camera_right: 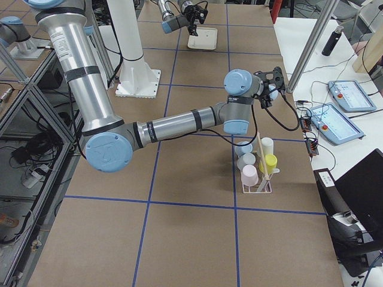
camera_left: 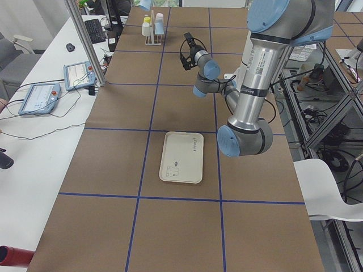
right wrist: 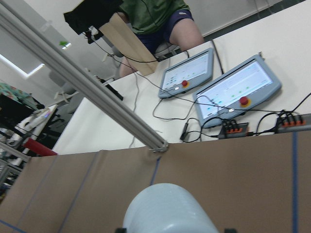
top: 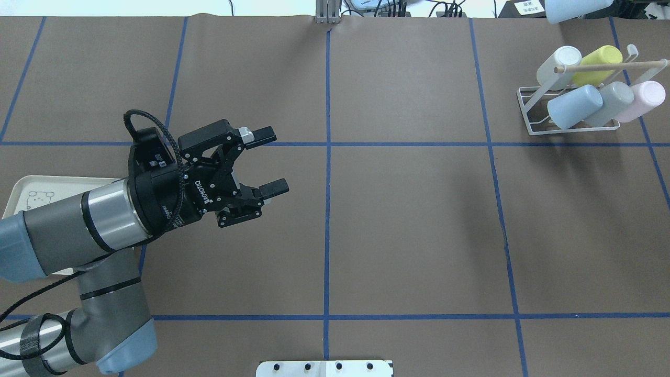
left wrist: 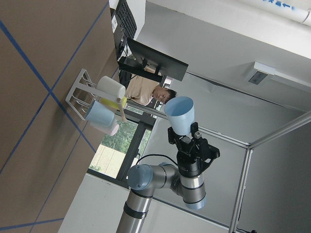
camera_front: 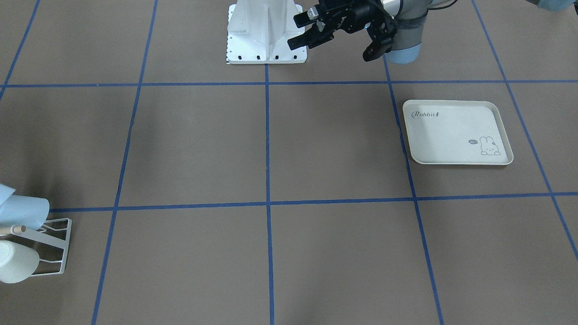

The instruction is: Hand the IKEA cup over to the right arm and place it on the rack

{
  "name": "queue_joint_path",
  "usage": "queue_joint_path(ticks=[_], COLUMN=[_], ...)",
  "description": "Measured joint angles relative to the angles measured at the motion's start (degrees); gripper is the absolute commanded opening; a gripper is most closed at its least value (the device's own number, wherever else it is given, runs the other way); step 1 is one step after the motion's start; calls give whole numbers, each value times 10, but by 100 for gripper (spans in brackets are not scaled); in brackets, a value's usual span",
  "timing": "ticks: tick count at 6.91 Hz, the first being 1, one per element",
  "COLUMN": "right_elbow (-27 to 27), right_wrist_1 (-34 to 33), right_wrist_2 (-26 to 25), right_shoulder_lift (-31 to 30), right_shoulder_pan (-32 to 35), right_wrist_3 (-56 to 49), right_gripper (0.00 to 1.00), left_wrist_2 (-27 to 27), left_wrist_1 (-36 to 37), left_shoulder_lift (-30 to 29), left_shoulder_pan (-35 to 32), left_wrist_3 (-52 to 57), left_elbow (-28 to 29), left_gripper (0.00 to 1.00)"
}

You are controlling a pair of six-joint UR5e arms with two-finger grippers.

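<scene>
Hand-over looks done: the left claw (top: 271, 162) gapes empty, and the right claw (left wrist: 186, 137) is clamped on the IKEA cup (left wrist: 180, 112), aloft near the rack (top: 527, 123). Next: seat it in a free slot, apparently scarce.

— What covers the table?
— Brown paper (top: 419, 235), ruled into big squares by blue tape (top: 327, 209).
— And beside it?
— In the exterior left view a white bench (camera_left: 34, 153) runs along at nine o'clock. It carries two touch-screen pendants (camera_left: 38, 97), with a black keyboard (camera_left: 95, 31) up toward eleven. An aluminium post (camera_left: 85, 39) rises at the bench's edge.
— Any seating?
— A white chair (camera_left: 334, 190) at four o'clock, on grey floor (camera_left: 329, 243).
— Daylight?
— The left wrist view shows a window (left wrist: 114, 148) at eight o'clock with greenery outside. Pale grey panels (left wrist: 218, 43) fill the top.
</scene>
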Motion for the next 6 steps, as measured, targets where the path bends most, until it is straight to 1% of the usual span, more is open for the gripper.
queue_joint_path(ticks=[2,3,4,5,6], right_elbow=[-2,-3,-9,-30,-66], right_wrist_1=[-192,-289,-372,-432,-459], right_wrist_2=[0,-12,-31,-43,-47], right_shoulder_lift=[9,22,37,53,69], right_shoulder_pan=[38,49,54,57,57], right_wrist_3=[-250,-366,-457,-516,-547], right_gripper=[13,11,10,10,10], left_wrist_2=[0,1,1,1,1], left_wrist_1=[0,0,0,0,1], left_shoulder_lift=[0,1,1,2,3], left_shoulder_pan=[0,0,0,0,1], left_wrist_3=[0,0,0,0,0], left_elbow=[2,4,6,7,8], left_gripper=[100,100,100,100,100])
